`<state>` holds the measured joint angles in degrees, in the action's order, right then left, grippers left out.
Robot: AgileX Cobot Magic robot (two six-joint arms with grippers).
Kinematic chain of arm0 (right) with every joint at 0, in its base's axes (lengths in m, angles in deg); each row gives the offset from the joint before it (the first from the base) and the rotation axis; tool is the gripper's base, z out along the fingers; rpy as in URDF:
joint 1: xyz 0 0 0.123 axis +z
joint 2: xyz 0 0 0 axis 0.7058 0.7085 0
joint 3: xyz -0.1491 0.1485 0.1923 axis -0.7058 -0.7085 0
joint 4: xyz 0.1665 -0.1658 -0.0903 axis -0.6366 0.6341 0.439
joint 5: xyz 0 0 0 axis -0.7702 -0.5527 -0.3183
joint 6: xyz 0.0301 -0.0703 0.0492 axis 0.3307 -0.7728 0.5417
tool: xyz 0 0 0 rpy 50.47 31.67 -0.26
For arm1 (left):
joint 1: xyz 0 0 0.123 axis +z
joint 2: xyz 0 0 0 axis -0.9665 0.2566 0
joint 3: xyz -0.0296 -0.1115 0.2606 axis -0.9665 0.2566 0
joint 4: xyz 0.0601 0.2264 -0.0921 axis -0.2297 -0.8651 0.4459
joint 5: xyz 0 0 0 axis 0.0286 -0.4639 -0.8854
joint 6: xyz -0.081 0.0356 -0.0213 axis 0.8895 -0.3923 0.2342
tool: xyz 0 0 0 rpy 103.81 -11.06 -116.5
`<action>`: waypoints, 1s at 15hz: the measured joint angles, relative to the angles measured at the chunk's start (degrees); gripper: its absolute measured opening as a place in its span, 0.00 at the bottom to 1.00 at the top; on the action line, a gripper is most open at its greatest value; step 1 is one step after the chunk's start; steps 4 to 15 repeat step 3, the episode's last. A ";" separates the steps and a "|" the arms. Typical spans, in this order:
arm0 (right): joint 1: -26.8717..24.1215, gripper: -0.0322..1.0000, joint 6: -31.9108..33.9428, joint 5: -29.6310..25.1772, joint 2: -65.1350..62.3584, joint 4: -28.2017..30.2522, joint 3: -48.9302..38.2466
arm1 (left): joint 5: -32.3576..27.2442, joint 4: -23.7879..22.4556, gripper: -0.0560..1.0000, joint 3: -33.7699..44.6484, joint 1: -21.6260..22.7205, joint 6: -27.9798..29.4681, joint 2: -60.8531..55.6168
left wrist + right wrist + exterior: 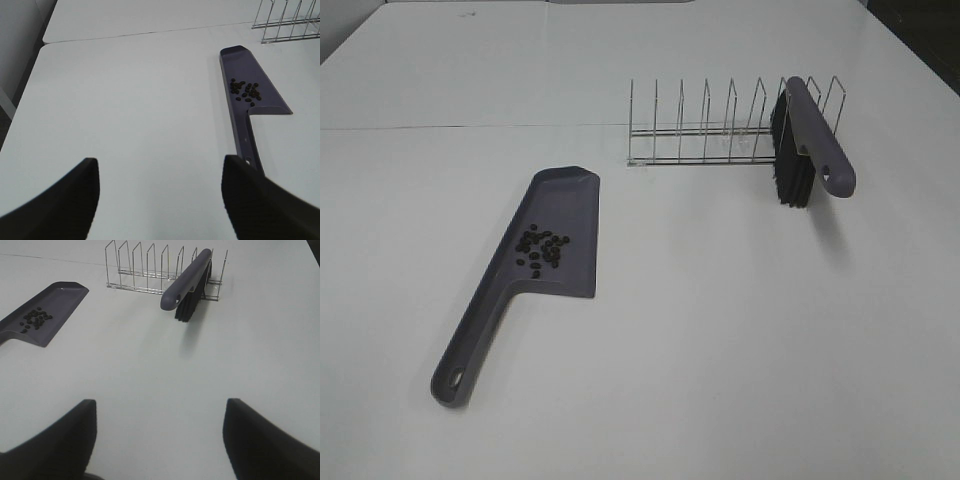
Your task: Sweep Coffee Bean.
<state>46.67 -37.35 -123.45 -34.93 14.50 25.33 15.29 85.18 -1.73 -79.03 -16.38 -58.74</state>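
A grey dustpan [560, 230] lies flat on the white table, handle toward the front. A small cluster of dark coffee beans [542, 249] lies inside the pan; it also shows in the left wrist view [245, 91] and the right wrist view [35, 319]. A grey brush with black bristles [800, 145] leans in a wire rack [720, 125]. My left gripper [157, 192] is open and empty, well back from the dustpan [250, 100]. My right gripper [157, 432] is open and empty, well back from the brush [187, 282]. Neither gripper shows in the exterior view.
The wire rack [150, 270] with several upright dividers stands at the back right of the table. A seam between two tabletops [470, 127] runs across behind the dustpan. The table's left edge [25, 100] shows in the left wrist view.
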 joint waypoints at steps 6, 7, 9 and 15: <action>0.00 0.69 0.00 0.00 0.00 0.00 0.00 | 0.00 0.00 0.66 0.00 0.00 0.00 0.00; 0.00 0.69 0.00 0.00 0.00 0.00 0.00 | 0.00 0.00 0.66 0.00 0.00 0.00 0.00; 0.00 0.69 0.00 0.00 0.00 0.00 0.00 | 0.00 0.00 0.66 0.00 0.00 0.00 0.00; 0.00 0.69 0.00 0.00 0.00 0.00 0.00 | 0.00 0.00 0.66 0.00 0.00 0.00 0.00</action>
